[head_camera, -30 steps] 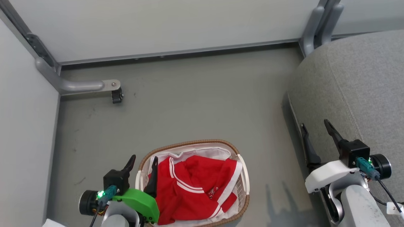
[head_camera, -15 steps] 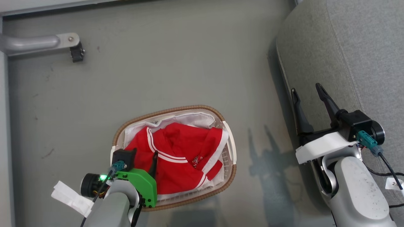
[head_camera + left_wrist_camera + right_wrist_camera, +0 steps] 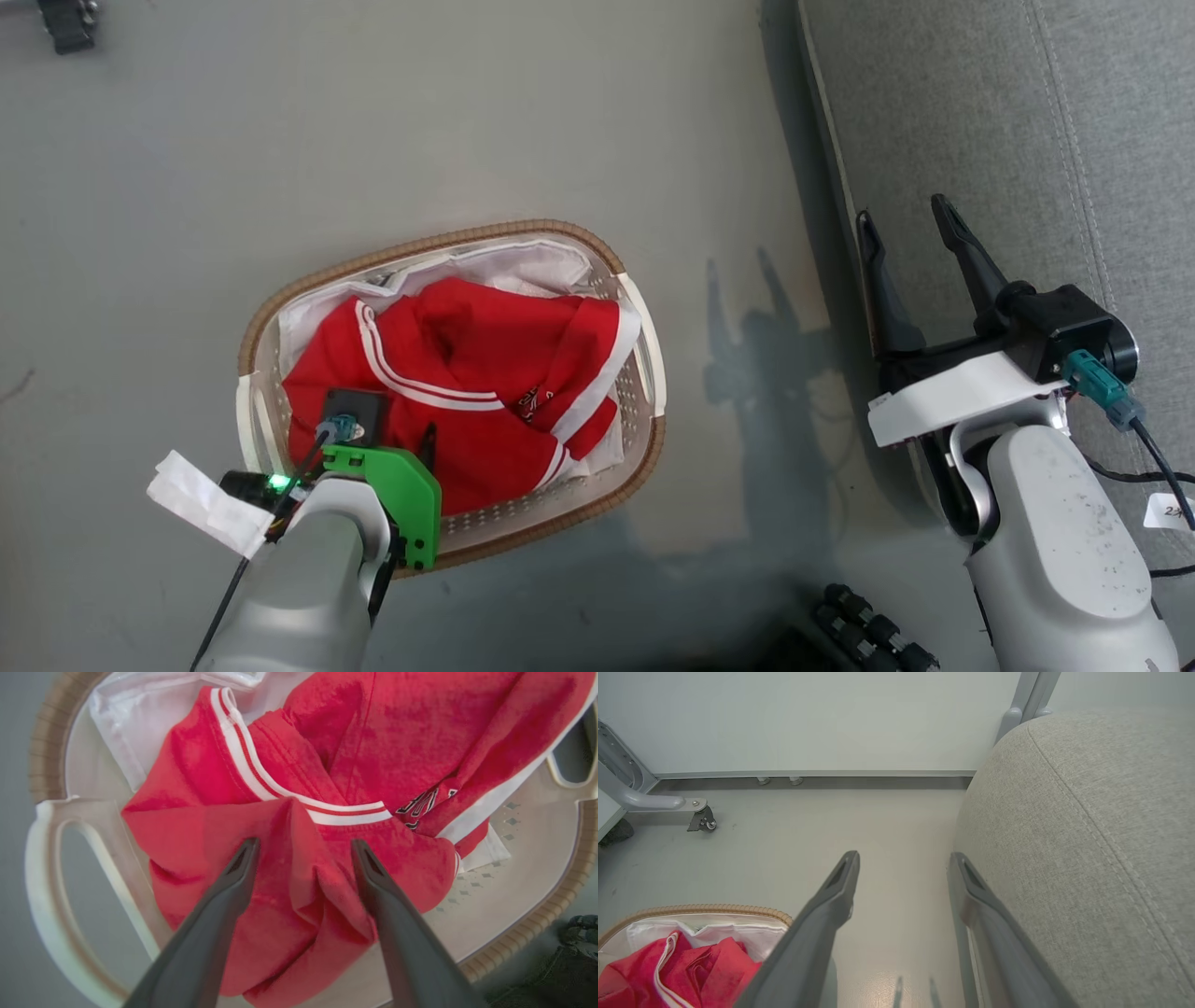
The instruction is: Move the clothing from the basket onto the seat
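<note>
The red clothing (image 3: 485, 373) with white stripes lies crumpled in the white basket (image 3: 644, 373), over its white liner sheet (image 3: 523, 266). My left gripper (image 3: 392, 437) points down into the basket and is open. In the left wrist view its fingertips press on the clothing (image 3: 327, 765) and the left gripper (image 3: 303, 845) straddles a raised fold of red fabric; the jaws have not closed on it. My right gripper (image 3: 901, 224) is open and empty, hanging at the left edge of the grey seat (image 3: 1027, 140). The right wrist view shows the right gripper (image 3: 903, 858) beside the seat (image 3: 1087, 835), with the basket (image 3: 714, 911) at lower left.
The basket stands on a grey floor (image 3: 467, 112). A caster (image 3: 65, 23) shows at the top left corner, on a grey frame leg (image 3: 658, 802) by the pale wall. A dark ribbed object (image 3: 868, 635) lies at the bottom edge near my right arm.
The head camera has tilted down, so the whole picture slid upward. My left gripper has dropped from the basket's left rim down onto the clothing. The right gripper stayed open by the seat.
</note>
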Controlling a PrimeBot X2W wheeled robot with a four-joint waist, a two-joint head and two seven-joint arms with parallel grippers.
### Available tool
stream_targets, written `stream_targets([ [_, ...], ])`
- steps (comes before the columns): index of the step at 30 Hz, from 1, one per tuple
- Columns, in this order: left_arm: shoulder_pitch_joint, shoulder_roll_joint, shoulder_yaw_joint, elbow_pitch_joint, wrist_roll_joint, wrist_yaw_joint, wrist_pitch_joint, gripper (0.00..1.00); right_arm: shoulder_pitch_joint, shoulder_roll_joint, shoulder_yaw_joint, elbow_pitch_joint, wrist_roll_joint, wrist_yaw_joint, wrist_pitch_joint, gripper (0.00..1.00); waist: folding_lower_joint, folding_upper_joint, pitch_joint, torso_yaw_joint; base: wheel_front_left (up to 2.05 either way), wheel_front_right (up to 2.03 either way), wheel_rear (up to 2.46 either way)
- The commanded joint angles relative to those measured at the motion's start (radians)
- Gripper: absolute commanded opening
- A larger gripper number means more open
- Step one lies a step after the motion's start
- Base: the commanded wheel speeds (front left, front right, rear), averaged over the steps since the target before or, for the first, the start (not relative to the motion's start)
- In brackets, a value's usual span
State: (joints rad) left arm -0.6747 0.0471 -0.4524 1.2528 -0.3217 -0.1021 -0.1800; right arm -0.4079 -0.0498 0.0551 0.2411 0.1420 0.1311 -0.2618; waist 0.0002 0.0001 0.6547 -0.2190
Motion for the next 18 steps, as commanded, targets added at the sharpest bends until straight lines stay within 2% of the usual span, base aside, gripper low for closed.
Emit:
stream_targets([
  [1, -0.029, 0.014, -0.002, 0.006, 0.002, 0.013, 0.006, 1.0, -0.02, -0.002, 0.002, -0.006, 0.009, -0.001, -0.005, 1.0, -0.0002, -0.0001, 0.068, -0.033, 0.0, 0.0, 0.0],
  [7, -0.059, 0.03, -0.014, 0.026, 0.004, 0.031, 0.03, 1.0, -0.038, -0.003, 0.015, -0.014, 0.029, -0.001, -0.005, 1.0, -0.0002, -0.0001, 0.107, -0.05, 0.0, 0.0, 0.0],
  [8, -0.065, 0.034, -0.021, 0.027, 0.013, 0.034, 0.029, 0.6, -0.04, -0.003, 0.015, -0.015, 0.032, -0.001, -0.005, 1.0, -0.0002, -0.0001, 0.11, -0.053, 0.0, 0.0, 0.0],
  [9, -0.07, 0.038, -0.021, 0.028, 0.011, 0.036, 0.027, 0.0, -0.042, -0.002, 0.017, -0.016, 0.035, -0.001, -0.005, 1.0, -0.0002, -0.0001, 0.113, -0.055, 0.0, 0.0, 0.0],
  [18, -0.04, 0.043, -0.018, 0.034, -0.017, 0.019, 0.008, 0.0, -0.042, -0.002, 0.035, 0.005, 0.075, -0.001, -0.005, 1.0, -0.0002, -0.0001, 0.062, -0.066, 0.0, 0.0, 0.0],
])
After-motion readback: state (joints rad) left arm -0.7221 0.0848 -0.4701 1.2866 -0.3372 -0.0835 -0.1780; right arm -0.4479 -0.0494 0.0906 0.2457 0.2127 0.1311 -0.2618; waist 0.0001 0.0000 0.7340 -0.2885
